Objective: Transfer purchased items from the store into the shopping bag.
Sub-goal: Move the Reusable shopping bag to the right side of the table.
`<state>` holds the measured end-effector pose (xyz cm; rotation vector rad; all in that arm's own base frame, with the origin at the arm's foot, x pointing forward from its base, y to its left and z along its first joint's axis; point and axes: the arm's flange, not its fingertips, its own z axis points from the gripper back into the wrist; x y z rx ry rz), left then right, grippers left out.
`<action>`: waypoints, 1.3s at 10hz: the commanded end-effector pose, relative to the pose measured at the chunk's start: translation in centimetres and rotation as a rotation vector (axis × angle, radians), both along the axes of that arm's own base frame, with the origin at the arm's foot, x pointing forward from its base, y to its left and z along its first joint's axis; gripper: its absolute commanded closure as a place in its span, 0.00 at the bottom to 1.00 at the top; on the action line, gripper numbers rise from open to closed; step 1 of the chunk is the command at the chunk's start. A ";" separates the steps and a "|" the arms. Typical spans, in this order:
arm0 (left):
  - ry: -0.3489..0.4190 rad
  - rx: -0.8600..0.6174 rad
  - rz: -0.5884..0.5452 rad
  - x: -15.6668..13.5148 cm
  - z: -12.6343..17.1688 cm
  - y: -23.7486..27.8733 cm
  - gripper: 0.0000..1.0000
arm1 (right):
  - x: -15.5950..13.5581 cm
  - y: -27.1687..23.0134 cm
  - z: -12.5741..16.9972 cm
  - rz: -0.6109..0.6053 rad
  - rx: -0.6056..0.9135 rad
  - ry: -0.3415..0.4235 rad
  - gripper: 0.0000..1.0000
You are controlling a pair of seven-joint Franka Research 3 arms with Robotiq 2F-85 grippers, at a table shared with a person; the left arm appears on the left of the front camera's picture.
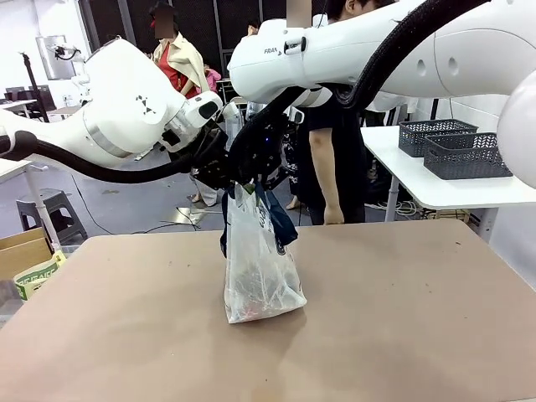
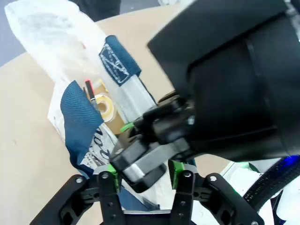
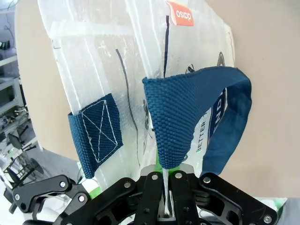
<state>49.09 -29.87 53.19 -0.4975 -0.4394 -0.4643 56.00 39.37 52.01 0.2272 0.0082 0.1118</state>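
Observation:
The translucent whitish shopping bag (image 1: 255, 276) stands upright in the middle of the brown table (image 1: 402, 327), its navy straps (image 1: 280, 222) hanging down. Reddish purchased items (image 1: 251, 308) show dimly at its bottom. Both grippers meet at its top. My right gripper (image 3: 165, 187) is shut on the bag's thin upper edge, where a navy strap (image 3: 183, 112) loops up. My left gripper (image 2: 143, 171) is open, its green pads on either side of the right gripper's fingers (image 2: 145, 159) and the bag rim. A yellowish roll (image 2: 104, 107) and a red item (image 2: 88, 86) lie inside the open mouth.
A person (image 1: 331, 167) stands at the far edge of the table, right behind the bag. Two dark grey lattice baskets (image 1: 452, 146) sit on a white side table at the back right. A cardboard box (image 1: 25, 251) and a stool (image 1: 50, 209) stand at the left.

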 end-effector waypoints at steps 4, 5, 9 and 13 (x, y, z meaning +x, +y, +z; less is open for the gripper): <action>-0.007 -0.103 -0.071 -1.0 0.3 0.6 0.00 | 0.2 0.5 0.2 -0.025 0.022 0.008 1.00; -0.006 -0.107 -0.074 -1.2 0.5 0.6 0.00 | 0.2 0.5 0.2 -0.024 0.021 0.008 1.00; 0.060 -0.083 -0.078 -1.7 0.4 0.2 0.00 | 0.2 0.5 0.1 -0.019 0.017 0.008 1.00; 0.121 -0.048 -0.073 -1.9 -1.0 -0.7 0.00 | 0.3 0.5 0.0 -0.013 0.014 0.012 1.00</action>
